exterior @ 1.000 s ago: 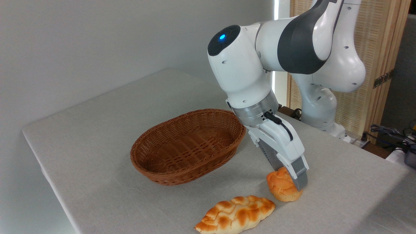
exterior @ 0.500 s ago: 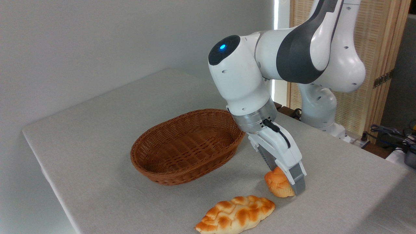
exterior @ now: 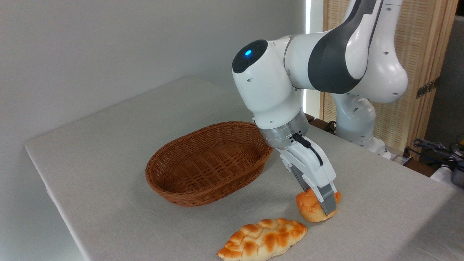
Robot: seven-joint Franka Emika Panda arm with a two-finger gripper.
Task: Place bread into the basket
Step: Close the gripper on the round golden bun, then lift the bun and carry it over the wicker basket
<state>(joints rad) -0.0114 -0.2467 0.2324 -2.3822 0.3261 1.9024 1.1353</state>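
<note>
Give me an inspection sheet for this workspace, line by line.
Surface: grey cloth-covered table, unmarked.
Job's things: bread on the table, outside the basket, which holds nothing.
Clutter: braided loaf in front of the bread.
Grippers: gripper closing around the bread, tilted.
Cables: black cable on the wrist; loose wires beyond the table's right edge.
Surroundings: plain wall, wooden slatted screen behind the arm.

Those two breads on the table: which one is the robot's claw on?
The small round bun, on the right. The gripper closes around it, one grey finger across its front. The long flat braided loaf lies untouched nearer the camera.
</note>
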